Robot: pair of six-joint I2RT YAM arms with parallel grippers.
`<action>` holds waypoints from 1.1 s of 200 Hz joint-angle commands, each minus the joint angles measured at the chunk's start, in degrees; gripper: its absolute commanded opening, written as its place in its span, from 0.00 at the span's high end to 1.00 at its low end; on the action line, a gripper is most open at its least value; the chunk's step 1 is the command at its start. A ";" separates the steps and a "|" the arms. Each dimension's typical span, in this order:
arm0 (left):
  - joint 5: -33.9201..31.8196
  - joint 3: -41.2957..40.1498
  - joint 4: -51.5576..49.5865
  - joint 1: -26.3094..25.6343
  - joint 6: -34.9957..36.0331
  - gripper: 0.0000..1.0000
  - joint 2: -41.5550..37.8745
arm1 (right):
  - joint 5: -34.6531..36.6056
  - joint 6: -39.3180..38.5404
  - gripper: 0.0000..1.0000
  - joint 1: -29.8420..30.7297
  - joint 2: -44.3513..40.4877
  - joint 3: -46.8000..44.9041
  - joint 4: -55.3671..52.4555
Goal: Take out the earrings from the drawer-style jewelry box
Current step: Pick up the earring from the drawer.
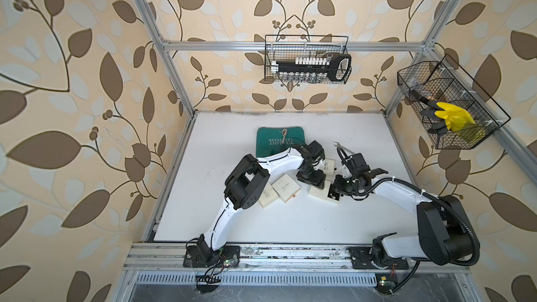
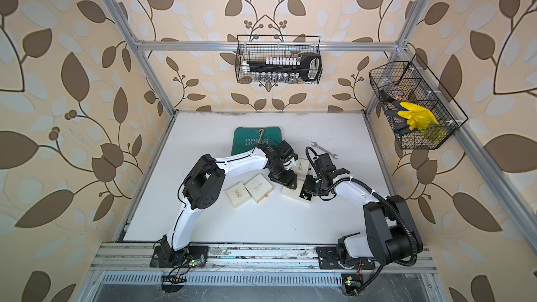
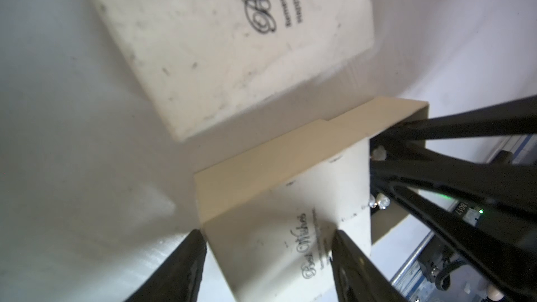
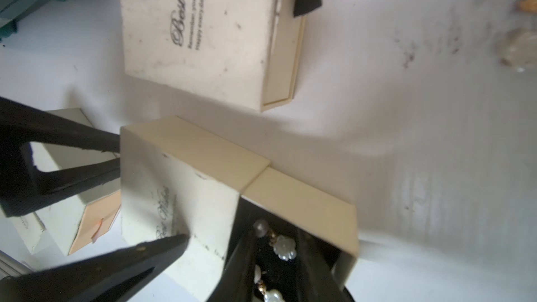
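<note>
Earrings [image 4: 284, 247], pearl-white flower-shaped pieces, lie in the open black-lined drawer [image 4: 305, 199] of the cream cardboard jewelry box [image 4: 180, 199]. Your left gripper [image 3: 268, 232] clamps the box's sleeve; your right gripper [image 4: 273, 228] dips into the drawer, jaws slightly apart around one earring.

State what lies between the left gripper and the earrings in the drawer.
The jewelry box's cream sleeve, printed "Best Wishes". In the left wrist view its top face stretches from the left gripper to the earrings in the pulled-out drawer.
</note>
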 commanded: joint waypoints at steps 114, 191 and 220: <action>-1.38 0.75 -3.02 0.35 0.37 0.30 2.21 | 4.90 0.86 0.83 2.31 1.91 -1.21 -0.35; -1.56 0.81 -3.04 0.40 0.48 0.30 2.28 | 4.16 1.44 0.93 2.48 -1.39 -1.24 -1.12; -1.45 0.85 -3.04 0.40 0.48 0.30 2.38 | 3.36 1.68 0.94 2.52 -4.44 -0.80 -1.75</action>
